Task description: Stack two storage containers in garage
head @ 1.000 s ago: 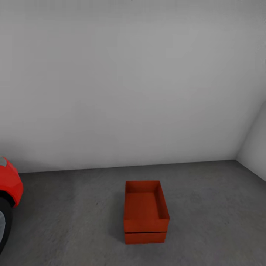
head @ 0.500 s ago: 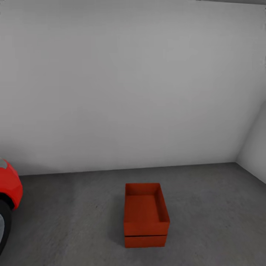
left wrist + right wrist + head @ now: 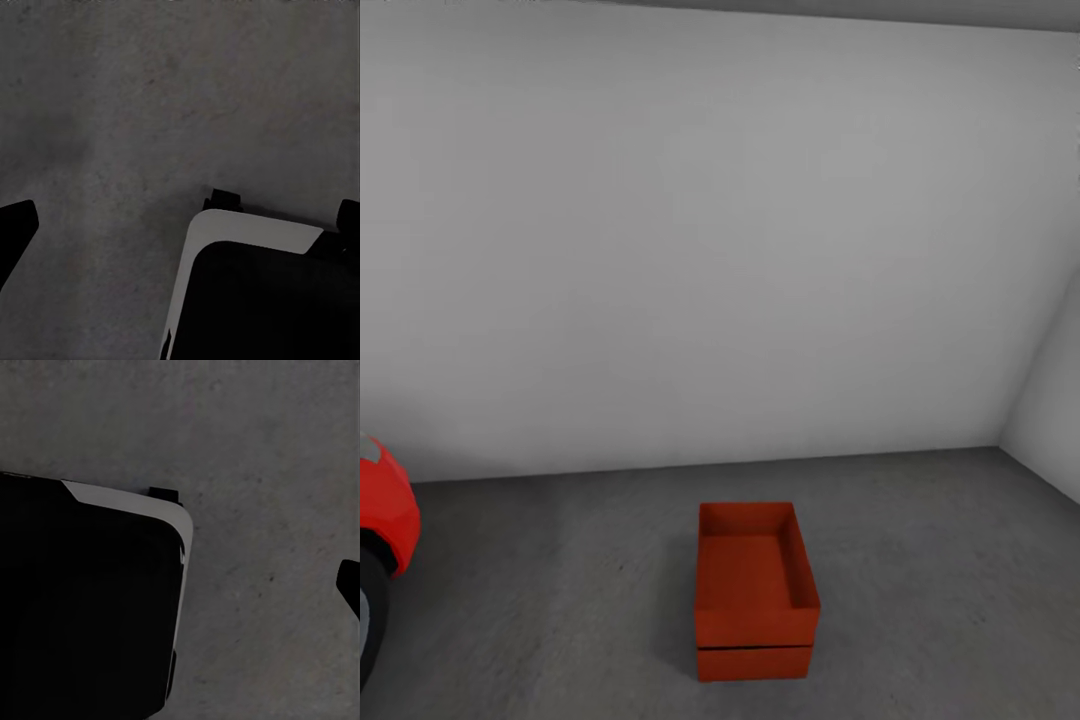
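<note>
You see the two storage containers [image 3: 755, 590]: smooth, matt orange-red walls, plastic-looking | the floor [image 3: 940, 560]: rough, matt dark grey, concrete-like | wall [image 3: 710, 250]: plain, smooth, matt pale grey | red car [image 3: 385, 515]: glossy body, matt black tyre [image 3: 368, 610]

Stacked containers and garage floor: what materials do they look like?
Upper container and lower container: probably moulded plastic, given smooth, matte, uniform orange-red walls, though a render leaves it open. Floor: looks like bare concrete, dark grey, rough and mottled, no sheen.
</note>
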Robot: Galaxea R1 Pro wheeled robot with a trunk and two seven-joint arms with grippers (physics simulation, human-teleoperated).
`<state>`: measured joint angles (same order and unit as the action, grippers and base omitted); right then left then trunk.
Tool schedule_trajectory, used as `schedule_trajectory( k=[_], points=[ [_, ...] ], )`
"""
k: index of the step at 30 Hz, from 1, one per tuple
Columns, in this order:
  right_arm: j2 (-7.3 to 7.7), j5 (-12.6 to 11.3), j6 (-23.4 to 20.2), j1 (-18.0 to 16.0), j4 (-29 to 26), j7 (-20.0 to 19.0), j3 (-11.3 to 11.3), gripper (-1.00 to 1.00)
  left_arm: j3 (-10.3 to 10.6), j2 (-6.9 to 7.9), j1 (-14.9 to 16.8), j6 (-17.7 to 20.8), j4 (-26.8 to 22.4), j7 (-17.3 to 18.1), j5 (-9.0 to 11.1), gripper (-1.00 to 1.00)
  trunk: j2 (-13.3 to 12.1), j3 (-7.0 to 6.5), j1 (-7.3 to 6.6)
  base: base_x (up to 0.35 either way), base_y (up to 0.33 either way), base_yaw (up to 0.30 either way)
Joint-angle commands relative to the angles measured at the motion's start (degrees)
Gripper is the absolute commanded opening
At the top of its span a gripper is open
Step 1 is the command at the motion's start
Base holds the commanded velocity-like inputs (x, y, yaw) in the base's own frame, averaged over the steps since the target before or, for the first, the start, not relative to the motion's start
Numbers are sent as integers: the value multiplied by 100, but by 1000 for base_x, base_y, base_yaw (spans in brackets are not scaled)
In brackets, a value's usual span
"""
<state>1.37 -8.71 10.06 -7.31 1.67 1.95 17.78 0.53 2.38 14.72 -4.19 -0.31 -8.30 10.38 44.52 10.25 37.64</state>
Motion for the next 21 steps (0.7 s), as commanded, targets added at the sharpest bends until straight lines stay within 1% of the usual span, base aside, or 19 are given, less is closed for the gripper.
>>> schedule_trajectory(
  k=[1,21],
  points=[
    [-5,-55,37,-8,18,4,49,100,9,-1,4,-21,5,-5,43,100,6,-1,1,0,0,0],
    [1,-43,37,-8,18,7,51,100,9,-1,4,-21,5,-5,43,100,6,-183,1,0,0,0]
  ],
)
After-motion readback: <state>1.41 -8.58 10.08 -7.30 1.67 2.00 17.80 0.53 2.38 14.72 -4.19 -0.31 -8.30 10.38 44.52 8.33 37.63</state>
